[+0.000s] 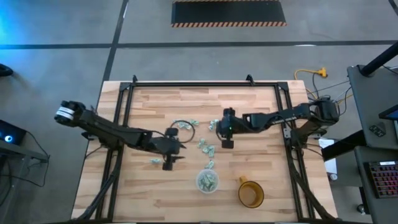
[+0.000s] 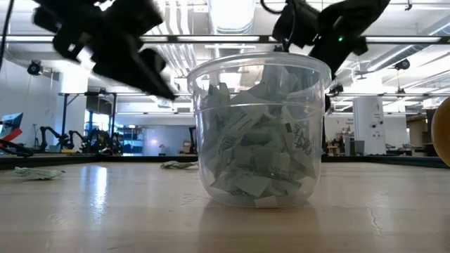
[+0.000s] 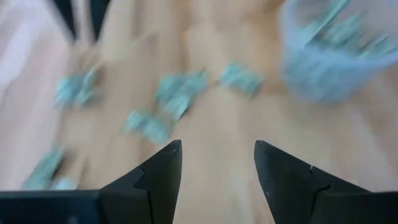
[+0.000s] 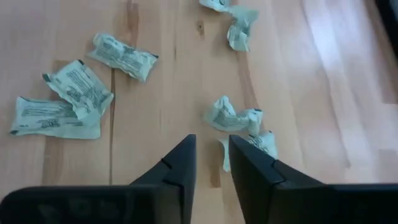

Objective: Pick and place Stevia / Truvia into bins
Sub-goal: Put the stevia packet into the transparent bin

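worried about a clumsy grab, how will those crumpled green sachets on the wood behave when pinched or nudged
The sachets look like thin creased paper, so they likely flex and crumple rather than hold stiff. Lying flat on the table, they probably slide when nudged instead of rolling. Being small, they seem very light, so a pinch by the right gripper may catch only an edge.

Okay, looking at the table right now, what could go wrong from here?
1. The cup looks nearly full; further sachets may spill over its rim.
2. Under the right end effector, crumpled sachets lie close together, so it may grab two or miss.
3. The mug stands close beside the cup and could be bumped.
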Motion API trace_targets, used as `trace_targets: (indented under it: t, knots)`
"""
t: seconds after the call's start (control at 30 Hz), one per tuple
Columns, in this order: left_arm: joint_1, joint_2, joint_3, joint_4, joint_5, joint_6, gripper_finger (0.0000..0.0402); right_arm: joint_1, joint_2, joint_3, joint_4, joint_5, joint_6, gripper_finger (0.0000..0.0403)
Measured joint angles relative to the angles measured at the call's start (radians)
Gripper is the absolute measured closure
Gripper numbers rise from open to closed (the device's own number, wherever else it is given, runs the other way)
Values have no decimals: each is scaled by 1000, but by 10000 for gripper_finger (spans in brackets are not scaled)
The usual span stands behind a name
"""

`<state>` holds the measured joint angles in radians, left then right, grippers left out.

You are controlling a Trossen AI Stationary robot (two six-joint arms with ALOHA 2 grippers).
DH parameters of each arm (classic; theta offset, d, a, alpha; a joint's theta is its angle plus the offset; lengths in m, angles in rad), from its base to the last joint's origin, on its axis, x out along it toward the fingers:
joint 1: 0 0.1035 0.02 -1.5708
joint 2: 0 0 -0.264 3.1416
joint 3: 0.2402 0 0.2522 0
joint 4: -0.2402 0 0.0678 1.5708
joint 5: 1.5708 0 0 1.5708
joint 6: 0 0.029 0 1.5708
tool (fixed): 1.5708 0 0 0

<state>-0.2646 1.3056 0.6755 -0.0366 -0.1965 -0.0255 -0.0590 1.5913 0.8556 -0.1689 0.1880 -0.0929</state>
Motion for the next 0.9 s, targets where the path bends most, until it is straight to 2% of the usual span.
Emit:
trace_targets:
  t: [0.1,0.23,0.4,0.6,0.73,0.9]
  knots:
    - [-2,-68,-69,-17,-48,-46,217,-59,0,0,8,-83,-3,287]
    - [-2,-143,-154,-6,-78,-48,216,-112,1,0,13,-108,-10,253]
    - [-1,-208,-219,8,-178,-48,216,-157,1,0,34,-114,-10,224]
    - [1,-256,-266,10,-225,-46,216,-202,83,8,59,-153,38,216]
    - [1,-263,-268,14,-225,-46,216,-214,163,30,40,-167,34,219]
    - [1,-260,-267,16,-225,-47,216,-217,196,46,56,-170,32,220]
